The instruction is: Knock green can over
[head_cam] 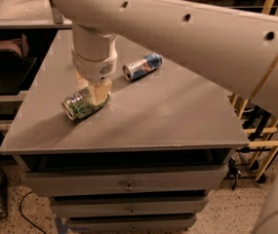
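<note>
Green can (pixel 80 107) is down on its side on the grey worktop (pixel 177 116), in the left half, nearer the front edge than the back. Its silver top faces front-left and its body runs back toward the right. Pale green wall with darker green markings visible.

Pincer (pixel 100 94) is directly over the back-right end of the green can, hanging straight down from the thick white wrist (pixel 94 57). Its tan lower end overlaps the can in the camera view and looks to be against it (real contact or just above it, cannot tell). The pincer is partly open; cannot tell whether it has hold of anything; the wrist blocks part of it.

Big white arm (pixel 192 28) crosses the whole top of the view from the right.

Blue-and-silver can (pixel 142 66) also lies on its side, farther back and to the right of the wrist, apart from the green can, with its silver end pointing left-front.

Under the worktop: grey drawers (pixel 129 184) with small knobs. Wooden rack (pixel 268 87) stands at the right, beside the unit. Speckled floor (pixel 226 213) below.
</note>
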